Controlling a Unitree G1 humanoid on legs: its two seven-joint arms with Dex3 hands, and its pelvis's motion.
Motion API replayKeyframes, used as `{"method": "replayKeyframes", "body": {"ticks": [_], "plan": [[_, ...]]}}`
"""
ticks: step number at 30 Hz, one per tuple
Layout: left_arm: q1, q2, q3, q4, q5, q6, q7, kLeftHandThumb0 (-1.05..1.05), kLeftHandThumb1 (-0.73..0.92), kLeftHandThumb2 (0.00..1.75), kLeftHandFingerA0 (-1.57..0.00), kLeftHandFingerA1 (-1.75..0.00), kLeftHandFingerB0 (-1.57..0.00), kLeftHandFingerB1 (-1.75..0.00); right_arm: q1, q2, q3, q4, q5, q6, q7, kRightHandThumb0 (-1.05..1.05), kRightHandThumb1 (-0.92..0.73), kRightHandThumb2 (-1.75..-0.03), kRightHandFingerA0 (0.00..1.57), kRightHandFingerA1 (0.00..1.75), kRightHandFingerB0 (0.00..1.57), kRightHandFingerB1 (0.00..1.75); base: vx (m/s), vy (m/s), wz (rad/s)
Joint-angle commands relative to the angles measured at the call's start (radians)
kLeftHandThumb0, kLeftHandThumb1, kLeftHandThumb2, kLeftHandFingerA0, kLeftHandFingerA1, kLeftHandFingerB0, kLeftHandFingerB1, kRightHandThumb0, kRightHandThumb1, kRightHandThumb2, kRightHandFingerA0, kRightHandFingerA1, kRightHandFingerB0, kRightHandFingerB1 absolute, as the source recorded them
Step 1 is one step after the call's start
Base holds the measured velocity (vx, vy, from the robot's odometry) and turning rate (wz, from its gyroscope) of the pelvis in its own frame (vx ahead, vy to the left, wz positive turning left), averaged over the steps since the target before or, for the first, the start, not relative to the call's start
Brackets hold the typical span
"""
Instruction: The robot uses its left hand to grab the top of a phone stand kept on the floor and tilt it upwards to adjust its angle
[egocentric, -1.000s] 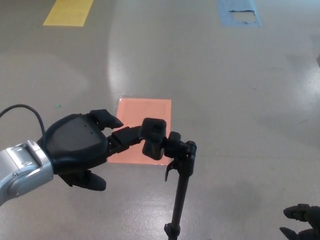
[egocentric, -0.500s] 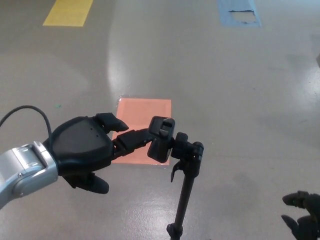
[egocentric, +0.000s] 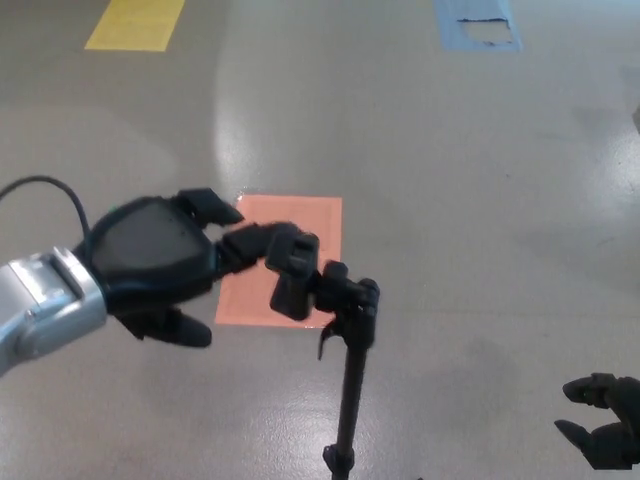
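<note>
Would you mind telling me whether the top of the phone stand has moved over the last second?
Yes. The phone stand's top, held by the left hand, swung right, then back left across the orange floor patch.

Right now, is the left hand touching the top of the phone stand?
Touching. In the head view the left hand reaches its fingers onto the clamp head of the phone stand, with no floor showing between them.
</note>
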Motion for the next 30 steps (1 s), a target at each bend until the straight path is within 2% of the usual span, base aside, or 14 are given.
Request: {"method": "replayKeyframes", "body": {"ticks": [1,5,6,7,16,18,19,24,25,26,27,28,29,30], "plan": [[-0.071,-0.018,0.046,0.123,-0.038,0.039,0.018,-0.79,0.58,0.92,-0.15,-0.43,0.00,-0.14,0.015,-0.014,0.005,0.003,-0.008,0.006,0.008,-0.56,-0.79,-0.64,0.17,0.34,0.16,0.28,0.00,0.000,0.00],[-0.077,-0.014,0.052,0.160,-0.046,0.047,-0.013,-0.78,0.59,0.93,-0.16,-0.43,0.00,-0.14,0.021,-0.011,0.008,0.007,-0.007,0.012,0.009,-0.56,-0.79,-0.64,0.18,0.34,0.17,0.28,0.00,0.000,0.00],[-0.090,-0.015,0.050,0.189,-0.047,0.045,-0.012,-0.79,0.75,0.64,-0.23,-0.30,0.00,-0.10,0.014,-0.012,0.012,0.008,-0.012,0.016,0.006,-0.56,-0.79,-0.64,0.19,0.34,0.17,0.28,0.00,0.000,0.00],[-0.101,-0.015,0.047,0.213,-0.045,0.042,-0.008,-0.81,0.61,0.96,-0.14,-0.41,0.00,-0.12,0.011,-0.012,0.013,0.008,-0.013,0.018,0.005,-0.55,-0.79,-0.64,0.18,0.34,0.17,0.28,0.00,0.000,0.00],[-0.127,-0.020,0.008,0.352,-0.008,0.023,0.070,-0.95,0.68,0.97,-0.18,-0.38,0.00,-0.01,0.007,-0.010,0.001,0.008,0.004,0.010,0.019,-0.56,-0.78,-0.63,0.18,0.35,0.17,0.29,0.00,0.000,0.00],[-0.122,-0.020,-0.005,0.388,-0.001,0.025,0.083,-0.81,0.76,0.64,-0.23,-0.30,0.00,-0.09,0.010,-0.007,0.007,0.006,-0.002,0.010,0.019,-0.57,-0.78,-0.64,0.18,0.35,0.17,0.29,0.00,0.000,0.00],[-0.114,-0.024,-0.011,0.410,-0.004,0.029,0.090,-0.81,0.60,0.94,-0.15,-0.43,0.00,-0.13,0.012,-0.007,0.006,0.006,-0.001,0.012,0.019,-0.56,-0.78,-0.64,0.17,0.34,0.17,0.28,0.00,0.000,0.00],[-0.097,-0.037,-0.012,0.508,-0.035,0.043,0.110,-0.94,0.68,0.99,-0.17,-0.38,0.00,-0.03,0.007,-0.006,0.005,0.005,0.001,0.016,0.020,-0.55,-0.78,-0.64,0.17,0.34,0.17,0.28,0.00,0.000,0.00],[-0.088,-0.045,0.010,0.557,-0.073,0.039,0.107,-0.83,0.79,0.64,-0.28,-0.31,0.00,-0.12,0.000,-0.005,0.006,0.005,-0.001,0.016,0.020,-0.56,-0.78,-0.64,0.18,0.34,0.17,0.28,0.00,0.000,0.00],[-0.084,-0.049,0.023,0.582,-0.095,0.034,0.105,-0.83,0.79,0.64,-0.28,-0.31,0.00,-0.12,-0.004,-0.005,0.007,0.005,-0.002,0.016,0.020,-0.56,-0.78,-0.64,0.18,0.34,0.17,0.28,0.00,0.000,0.00],[-0.063,-0.069,0.067,0.666,-0.159,0.034,0.095,-0.94,0.75,1.07,-0.21,-0.45,0.00,-0.06,-0.007,-0.005,0.011,0.006,-0.006,0.016,0.021,-0.57,-0.78,-0.64,0.18,0.34,0.17,0.28,0.00,0.000,0.00],[-0.063,-0.069,0.067,0.666,-0.159,0.034,0.095,-0.94,0.75,1.07,-0.21,-0.45,0.00,-0.06,-0.007,-0.005,0.011,0.006,-0.006,0.016,0.021,-0.57,-0.78,-0.64,0.18,0.34,0.17,0.28,0.00,0.000,0.00],[-0.051,-0.081,0.091,0.705,-0.189,0.035,0.083,-0.84,0.91,0.68,-0.30,-0.31,0.00,-0.10,-0.003,-0.006,0.011,0.006,-0.007,0.019,0.021,-0.56,-0.78,-0.64,0.18,0.34,0.17,0.28,0.00,0.000,0.00],[-0.027,-0.098,0.125,0.757,-0.226,0.034,0.073,-0.85,0.75,1.09,-0.19,-0.47,0.00,-0.13,0.007,-0.007,0.014,0.007,-0.008,0.019,0.020,-0.57,-0.79,-0.64,0.17,0.34,0.17,0.28,0.00,0.000,0.00]]}}
